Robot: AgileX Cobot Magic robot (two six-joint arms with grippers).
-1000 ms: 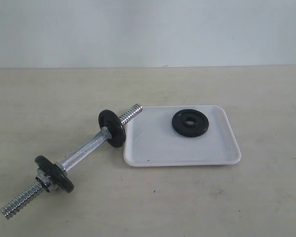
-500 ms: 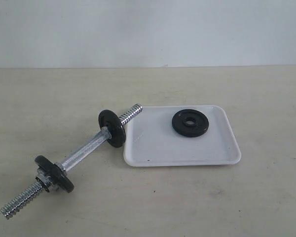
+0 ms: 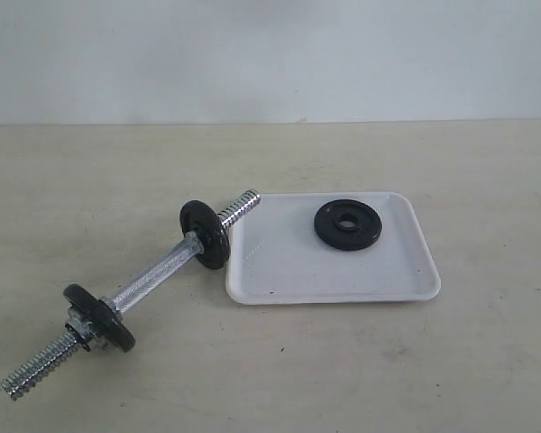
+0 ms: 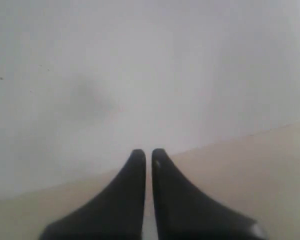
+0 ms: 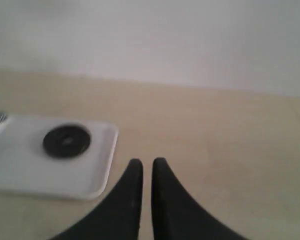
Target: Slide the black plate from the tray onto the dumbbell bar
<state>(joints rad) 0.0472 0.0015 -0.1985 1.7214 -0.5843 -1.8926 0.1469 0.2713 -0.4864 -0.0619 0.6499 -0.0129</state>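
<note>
Exterior view: tray (image 3: 343,271) with faint illegible marking (image 3: 250,255)

No text, label, brand or number can be read anywhere. A faint mark (image 3: 252,255) on the tray (image 3: 343,271) is too small to make out.

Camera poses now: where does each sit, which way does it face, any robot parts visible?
Exterior: above the table, facing tray, black plate, dumbbell bar, wall behind; no robot parts.
Left wrist: behind the shut left tool, facing wall and table.
Right wrist: behind the shut right tool, facing table.
Shared: exterior and right wrist both show tray and black plate.
</note>
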